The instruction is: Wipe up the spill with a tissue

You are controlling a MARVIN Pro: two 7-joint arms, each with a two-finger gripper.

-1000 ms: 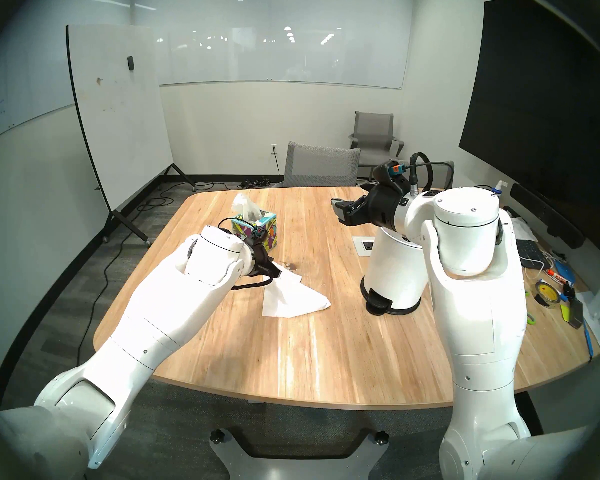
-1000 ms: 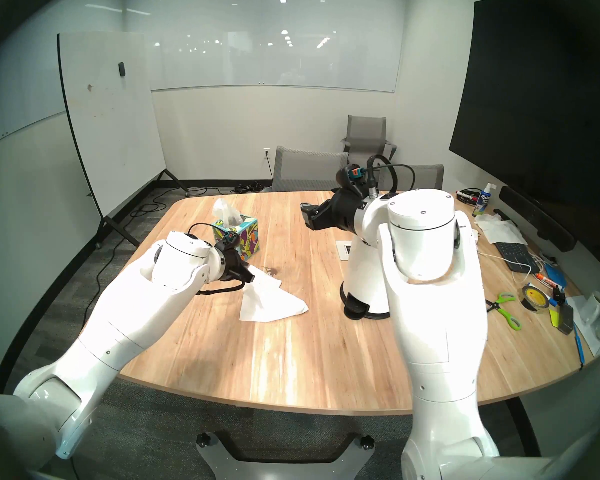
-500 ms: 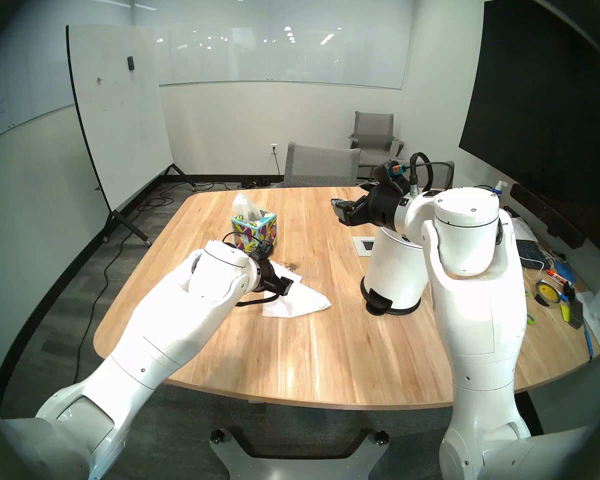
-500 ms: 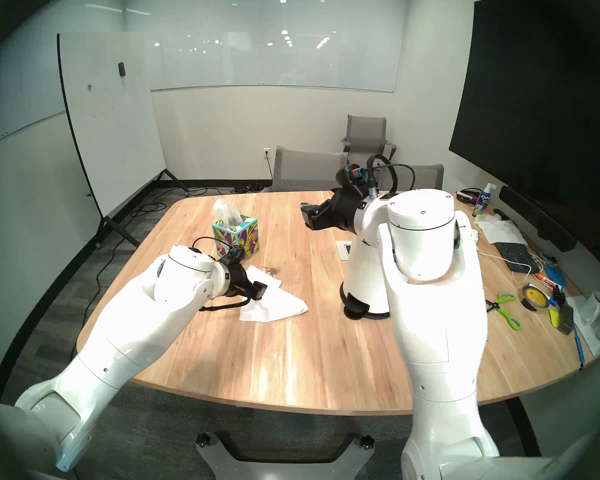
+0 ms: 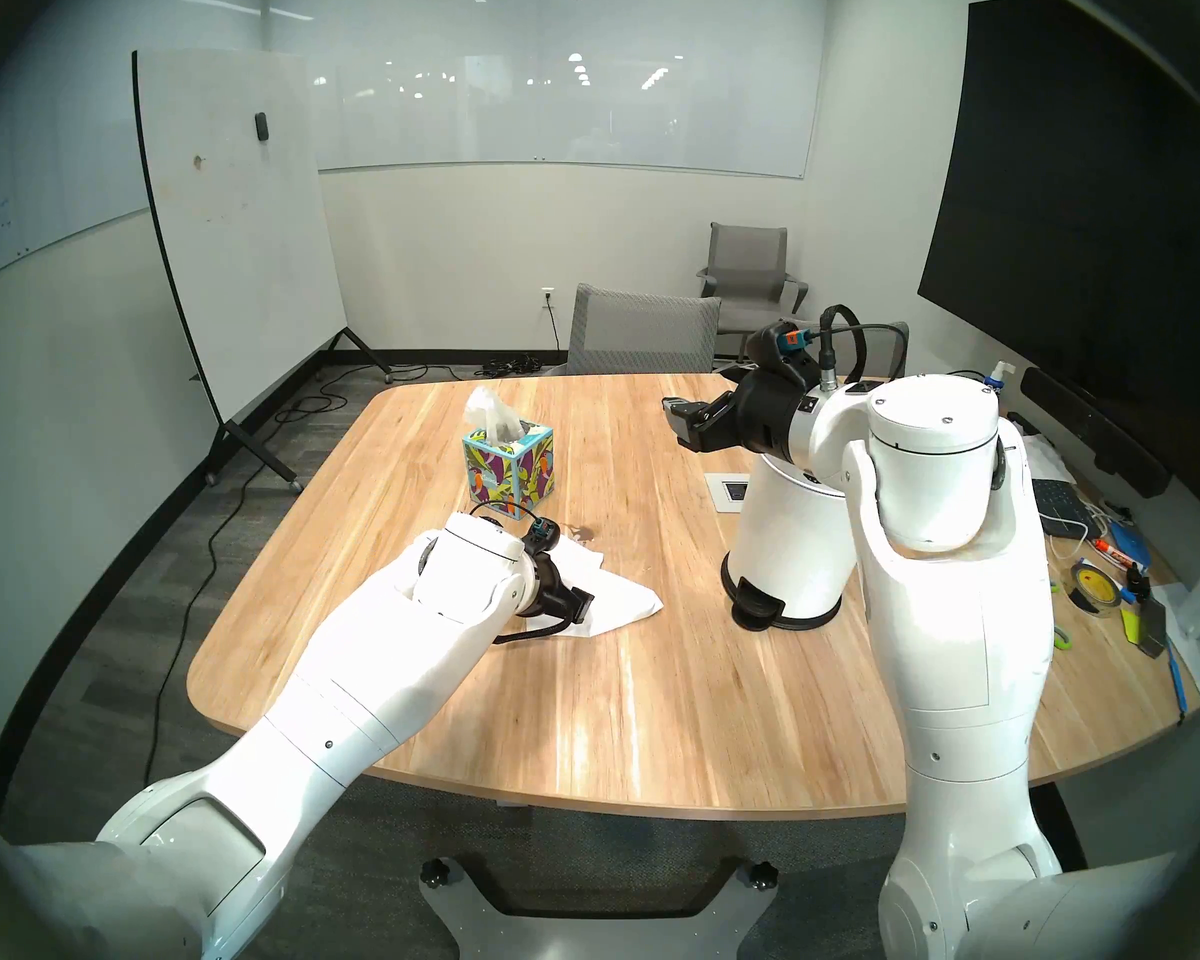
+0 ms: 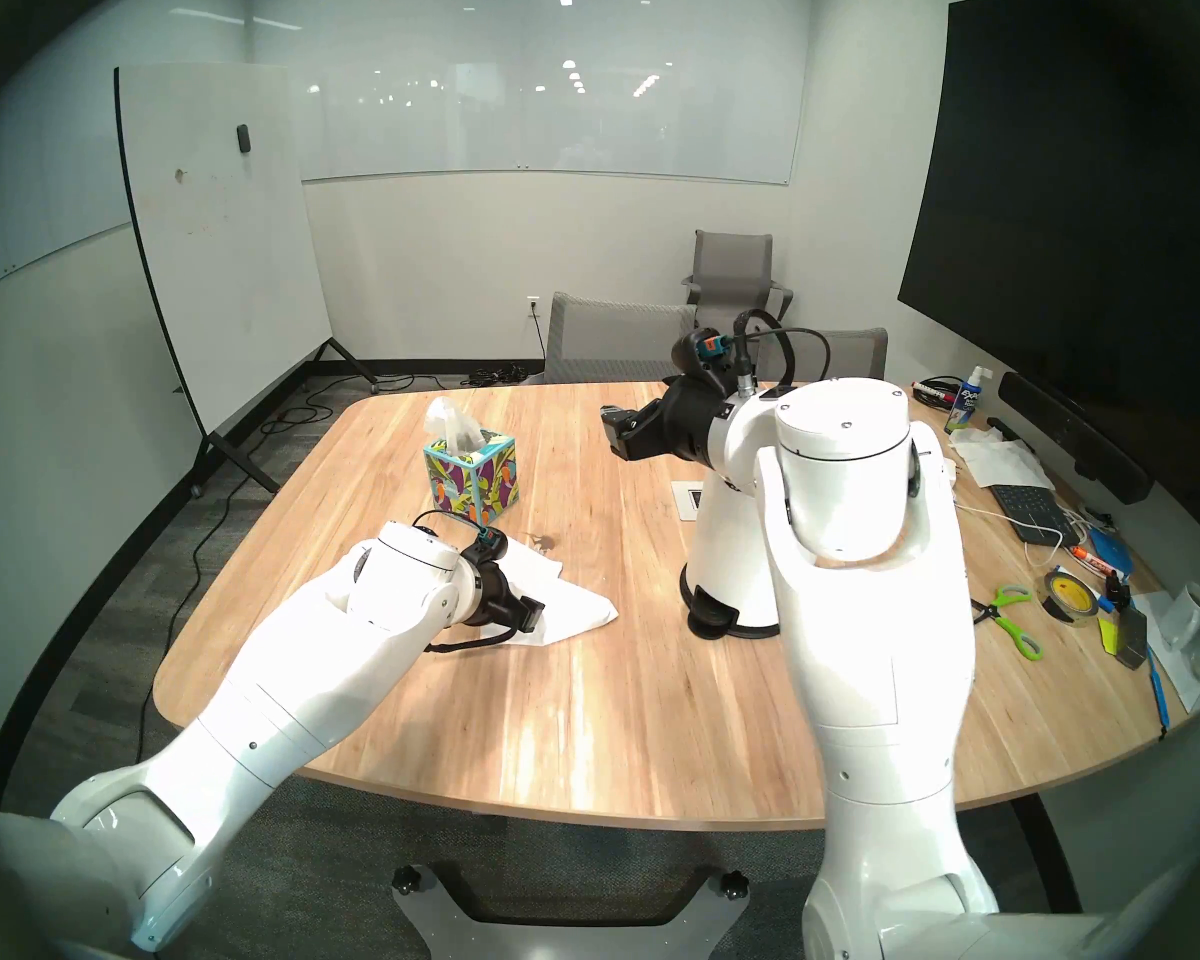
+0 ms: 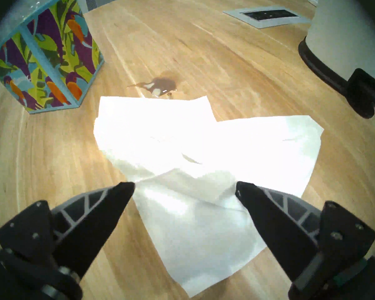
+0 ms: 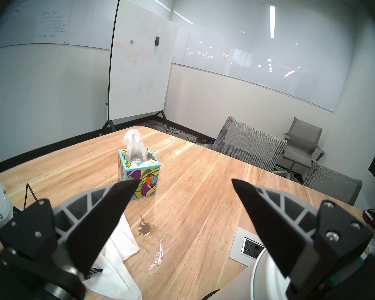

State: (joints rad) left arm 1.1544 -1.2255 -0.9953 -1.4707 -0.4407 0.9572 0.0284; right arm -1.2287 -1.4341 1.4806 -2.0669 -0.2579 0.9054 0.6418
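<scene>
The left tool (image 7: 185, 190) hangs open just over the tissue (image 7: 204, 141), which lies loose on the bench (image 5: 652, 695). The spill (image 7: 164, 85) sits uncovered at the tissue's far edge. The right tool (image 5: 687, 425) is open, raised.

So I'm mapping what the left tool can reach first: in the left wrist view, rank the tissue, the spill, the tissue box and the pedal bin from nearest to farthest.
1. Tissue: lying right below the open left tool.
2. Spill: just past the tissue's far edge.
3. Tissue box: far left.
4. Pedal bin: far right.
</scene>
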